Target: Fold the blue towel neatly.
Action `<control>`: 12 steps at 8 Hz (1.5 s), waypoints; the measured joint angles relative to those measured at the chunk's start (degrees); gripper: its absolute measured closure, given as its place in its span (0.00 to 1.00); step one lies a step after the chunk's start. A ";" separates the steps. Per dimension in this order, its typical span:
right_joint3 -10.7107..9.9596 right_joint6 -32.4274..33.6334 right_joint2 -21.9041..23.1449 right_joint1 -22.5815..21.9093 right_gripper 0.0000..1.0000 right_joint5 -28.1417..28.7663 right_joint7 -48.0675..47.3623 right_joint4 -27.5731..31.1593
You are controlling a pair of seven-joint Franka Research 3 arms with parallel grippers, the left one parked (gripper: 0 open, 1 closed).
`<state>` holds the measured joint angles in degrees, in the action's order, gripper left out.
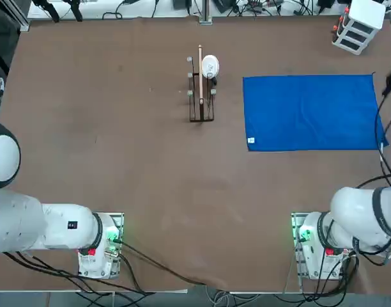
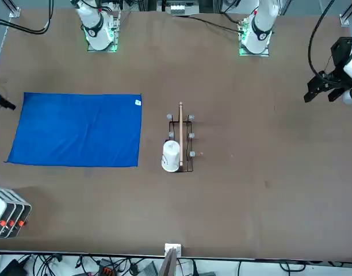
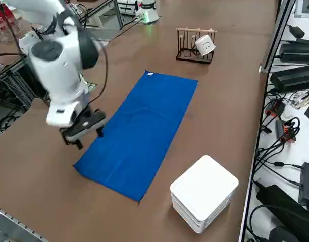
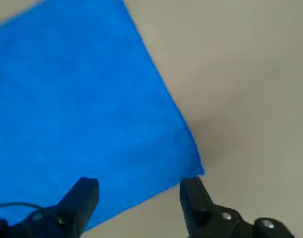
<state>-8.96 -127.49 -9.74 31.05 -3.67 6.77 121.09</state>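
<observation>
The right wrist view gives what the top view cuts off at its edge: the right gripper [image 4: 139, 181] has its two fingers spread wide, with a corner of the blue towel [image 4: 92, 104] showing between them. The right side view adds its height, above the towel's end farthest from the wire rack [image 3: 196, 46]. That view also shows the white mug [image 3: 205, 45] leaning in the rack, where the top view gives little more than its round end.

The desk [image 1: 151, 166] is plain brown with a few faint marks. Past its far edge, farther from the robot than the rack, black cables [image 3: 278, 146] and adapters [image 3: 296, 78] lie on a white surface [image 3: 306, 146]. A white slatted box [image 1: 360, 25] stands well to the right of the rack and farther from the robot.

The towel lies spread flat to the rack's right, apart from it. Its long axis runs left to right, away from the rack and across the rack's own length. The white tag [image 1: 251, 140] marks its corner on the rack's side, toward the robot.
</observation>
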 joint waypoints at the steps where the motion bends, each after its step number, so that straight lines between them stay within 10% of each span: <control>1: 0.01 -0.56 -1.03 2.17 0.03 2.02 0.34 1.02; 12: 0.21 -10.27 -13.91 9.78 0.04 6.09 5.62 1.31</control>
<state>-8.76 -137.77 -23.64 40.82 2.42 12.39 122.40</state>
